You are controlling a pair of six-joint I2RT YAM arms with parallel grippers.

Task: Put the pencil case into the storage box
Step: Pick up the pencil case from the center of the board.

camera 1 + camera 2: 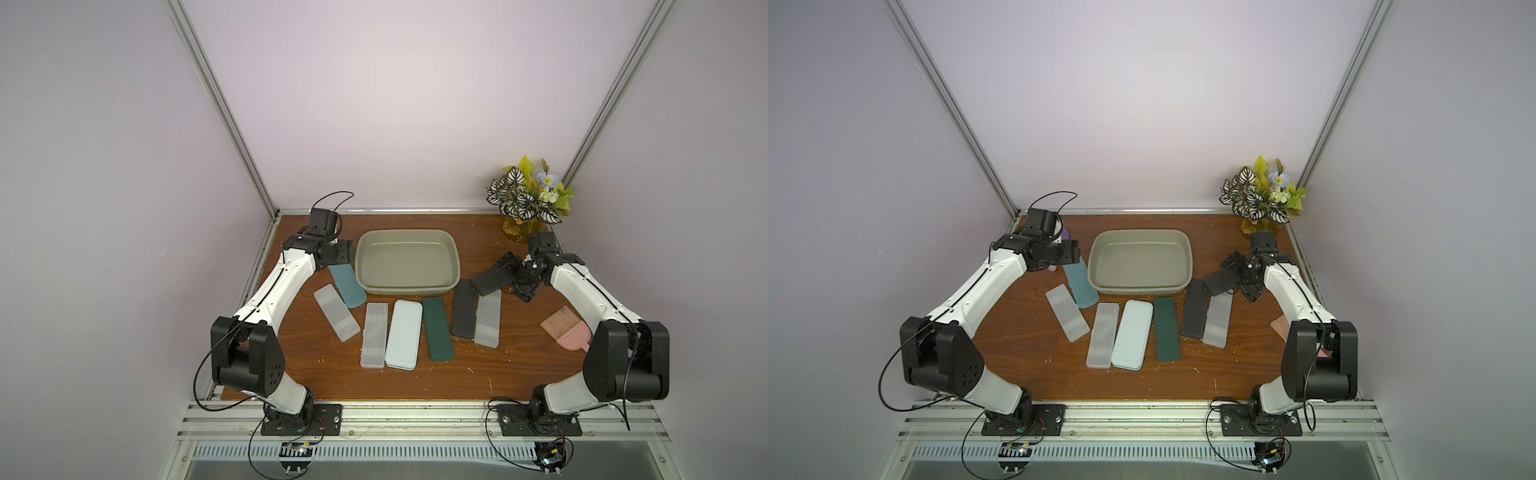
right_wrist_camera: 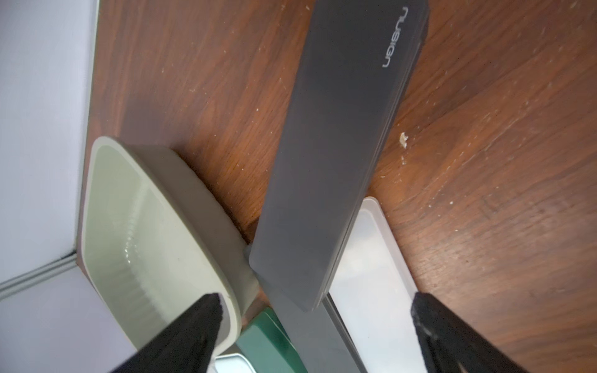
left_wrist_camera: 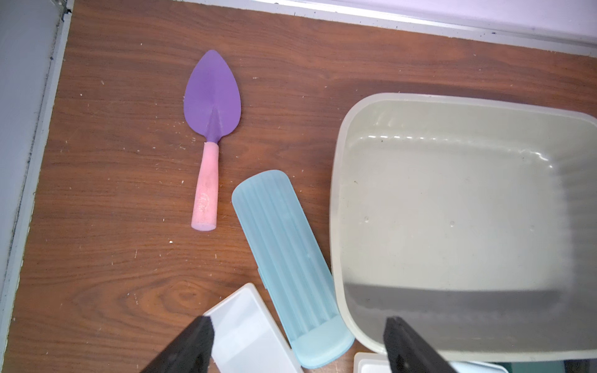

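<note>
Pencil cases [image 1: 401,334] all lie on the bench [image 1: 478,374], none boxed. Right gripper [image 2: 316,300] spread wide astride the dark grey case [image 2: 336,155], which rests across two others; left gripper [image 3: 297,326] spread, empty, over the teal case [image 3: 284,258]. Storage box [image 1: 407,262] beyond stands empty; risk: closing on the stacked case could skid it off or drag its neighbours against the box rim.

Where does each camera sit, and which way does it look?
Top views: high above the robot, looking down at the table, storage box and pencil cases; left arm and right arm show.
Left wrist: on the left arm, looking down at a purple trowel and blue case; open left end effector shows.
Right wrist: on the right arm, looking along a dark grey case; open right end effector shows.
Both wrist views share the storage box.
</note>
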